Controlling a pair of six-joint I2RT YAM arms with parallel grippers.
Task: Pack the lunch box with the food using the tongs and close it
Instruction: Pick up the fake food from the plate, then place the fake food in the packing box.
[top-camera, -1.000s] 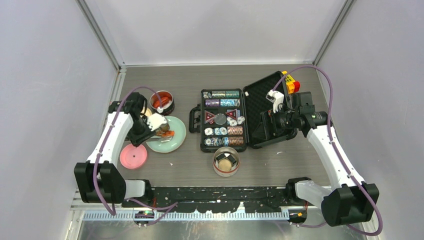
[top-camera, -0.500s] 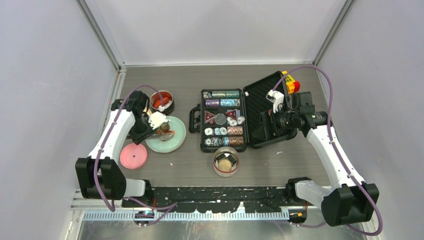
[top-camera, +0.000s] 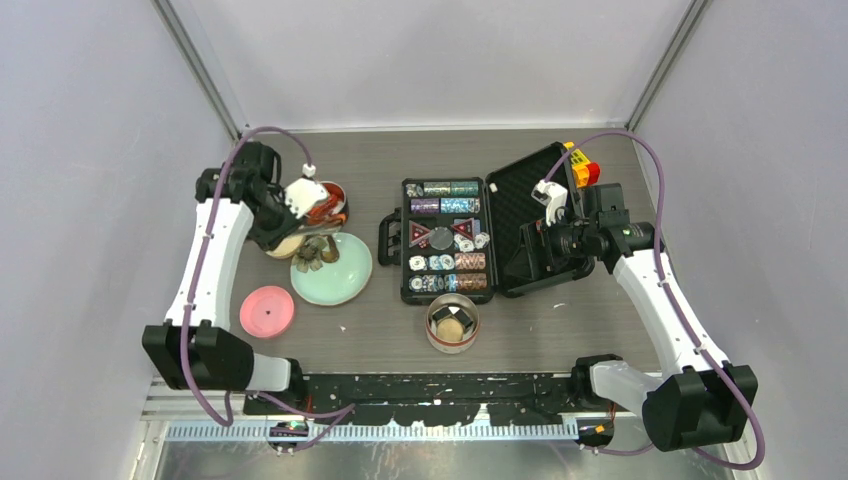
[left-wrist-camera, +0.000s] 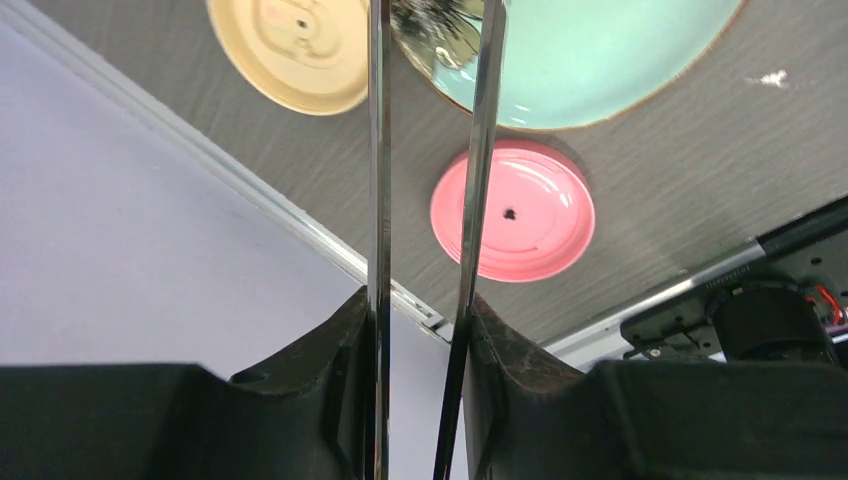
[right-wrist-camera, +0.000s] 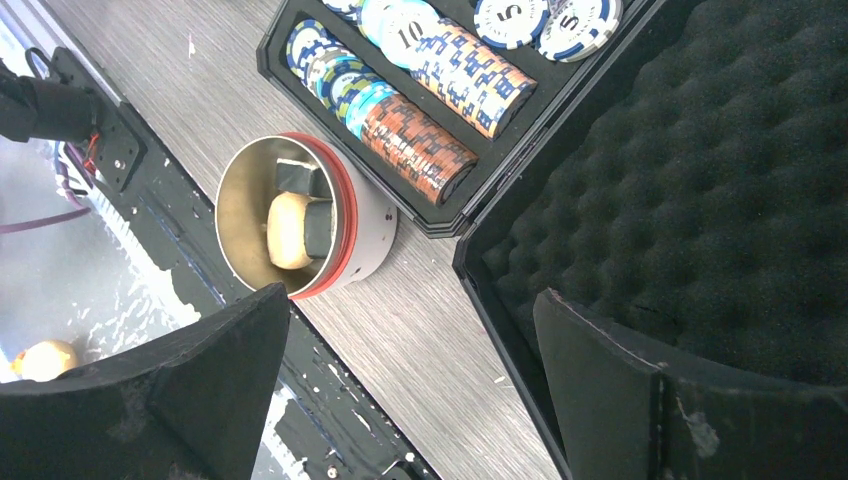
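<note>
My left gripper (left-wrist-camera: 420, 310) is shut on the tongs (left-wrist-camera: 378, 150), whose two grey blades run up past the mint-green plate (left-wrist-camera: 620, 70). Their tips are at the steel tub (left-wrist-camera: 440, 30), by something that I cannot make out. In the top view the left gripper (top-camera: 296, 228) hangs beside the steel tub (top-camera: 328, 205), which holds red-orange sausages. The pale-walled, red-rimmed tub (right-wrist-camera: 365, 235) holds a tan disc (right-wrist-camera: 283, 232) and dark blocks. My right gripper (right-wrist-camera: 410, 320) stands open and empty over the black case's open lid. The pink lid (left-wrist-camera: 512, 212) and the cream lid (left-wrist-camera: 300, 45) lie flat.
The open black case of poker chips (top-camera: 445, 240) sits mid-table, its foam-lined lid (top-camera: 530, 215) propped up toward the right arm. The pale-walled tub (top-camera: 452, 322) stands in front of it. The pink lid (top-camera: 267, 311) lies near the left arm's base.
My left arm has swung back, toward the steel tub, carrying the tongs from the plate's middle to the tub. The right arm has not moved.
</note>
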